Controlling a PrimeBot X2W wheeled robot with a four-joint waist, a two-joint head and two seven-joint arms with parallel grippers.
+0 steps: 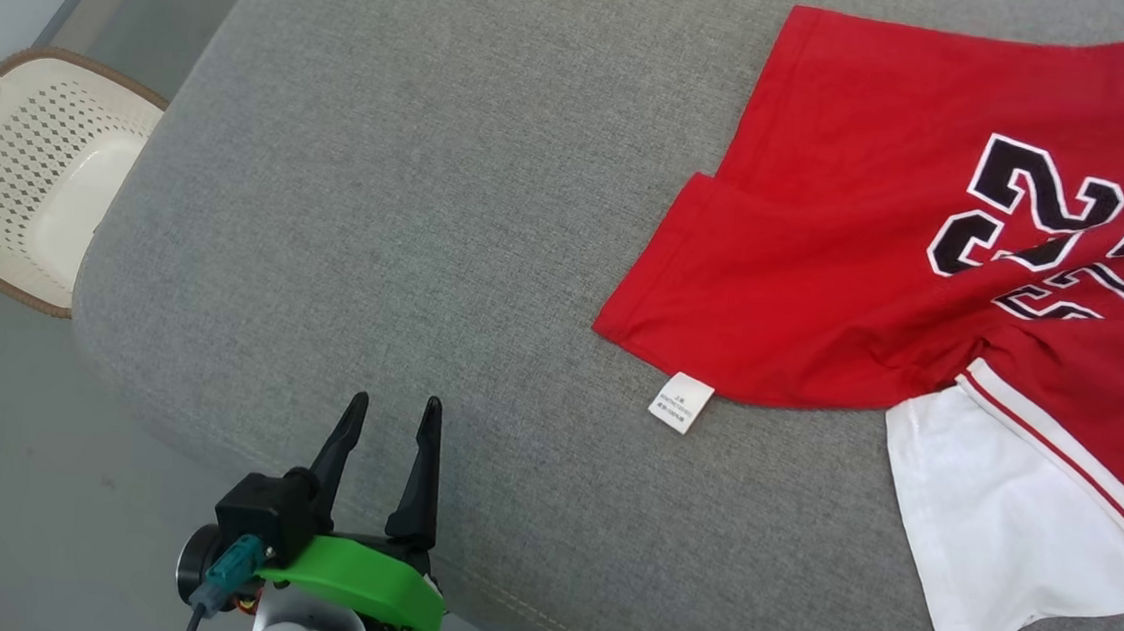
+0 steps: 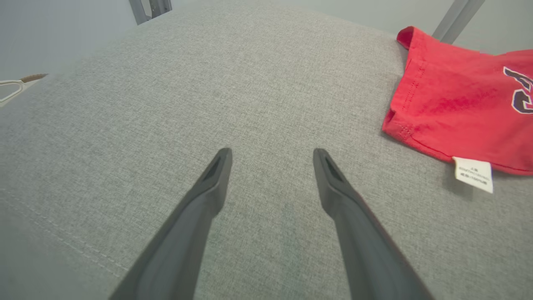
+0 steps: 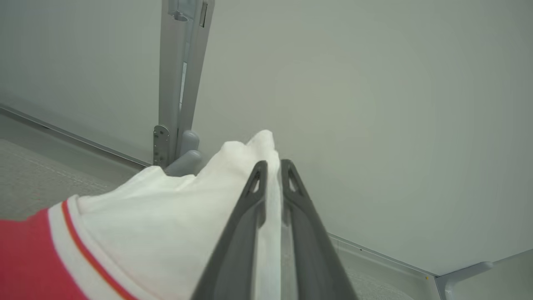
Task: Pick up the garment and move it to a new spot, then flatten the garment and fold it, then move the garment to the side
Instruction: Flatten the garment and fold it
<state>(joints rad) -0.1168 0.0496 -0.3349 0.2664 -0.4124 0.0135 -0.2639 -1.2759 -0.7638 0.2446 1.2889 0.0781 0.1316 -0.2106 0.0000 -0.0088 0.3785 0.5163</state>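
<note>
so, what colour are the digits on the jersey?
Digits are black, outlined white, on the red jersey. Head view shows them best.

The garment (image 1: 860, 229) lies on the cushion (image 1: 431, 195) toward two o'clock. The basket (image 1: 31, 173) sits off the cushion at nine o'clock; the left gripper (image 1: 395, 403) hangs at seven.

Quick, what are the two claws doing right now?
Left claw: open, holding nothing.
Right claw: shut on the garment, pinching its white part.
</note>
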